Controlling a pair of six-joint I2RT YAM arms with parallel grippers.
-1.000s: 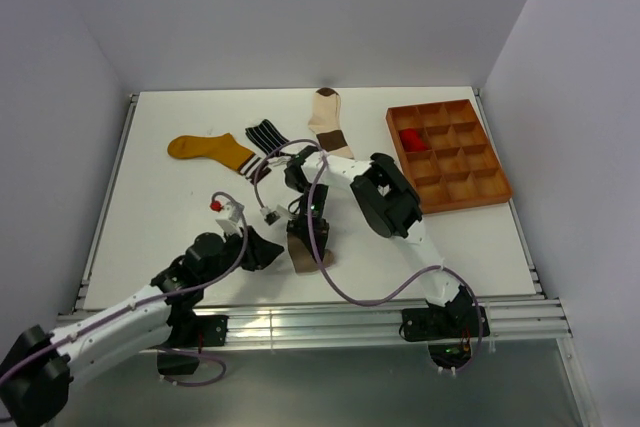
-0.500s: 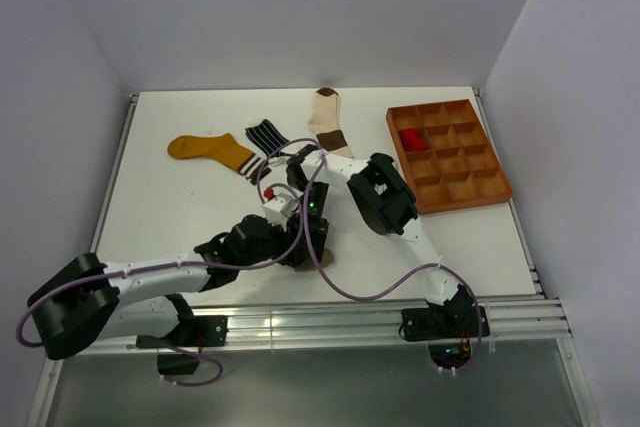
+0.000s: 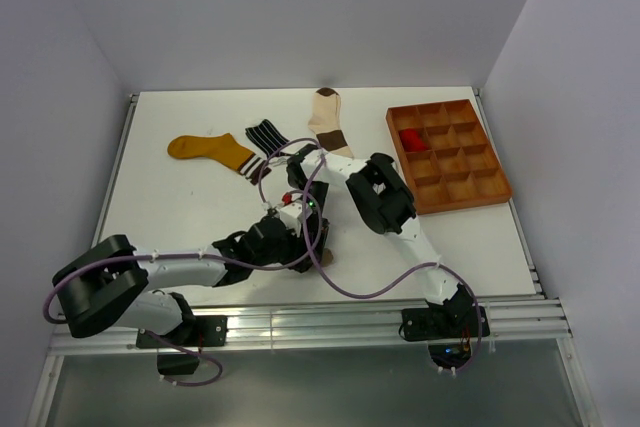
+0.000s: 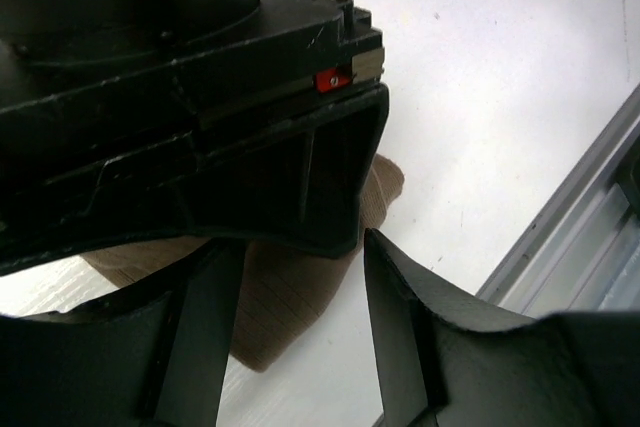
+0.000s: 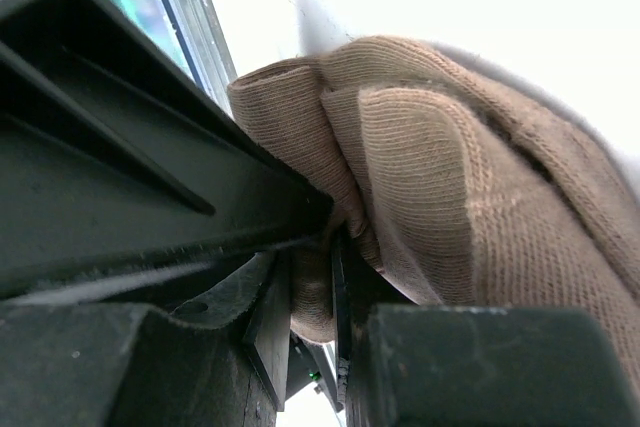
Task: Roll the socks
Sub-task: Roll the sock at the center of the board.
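Note:
The taupe sock [image 3: 318, 250] lies bunched on the table near the front edge. My right gripper [image 3: 311, 229] points down and is shut on a fold of it; the pinched fold shows between its jaws in the right wrist view [image 5: 315, 287], with the rest of the sock [image 5: 450, 177] bulging to the right. My left gripper [image 3: 296, 237] is open and empty, close against the right gripper, with its jaws either side of the sock's edge [image 4: 285, 297]. The mustard sock [image 3: 205, 150], the black-white striped sock [image 3: 265, 136] and the cream-and-brown sock [image 3: 327, 119] lie flat at the back. The white pinstriped sock is out of view.
The brown compartmented tray [image 3: 480, 192] stands at the back right with the red sock [image 3: 411, 138] in one compartment. The table's metal front rail [image 4: 560, 217] runs just beyond the left gripper. Purple cables loop over both arms.
My left arm has swung in from the left and reached forward, bringing its open gripper up against the right gripper at the taupe sock. The right gripper has kept hold of the sock.

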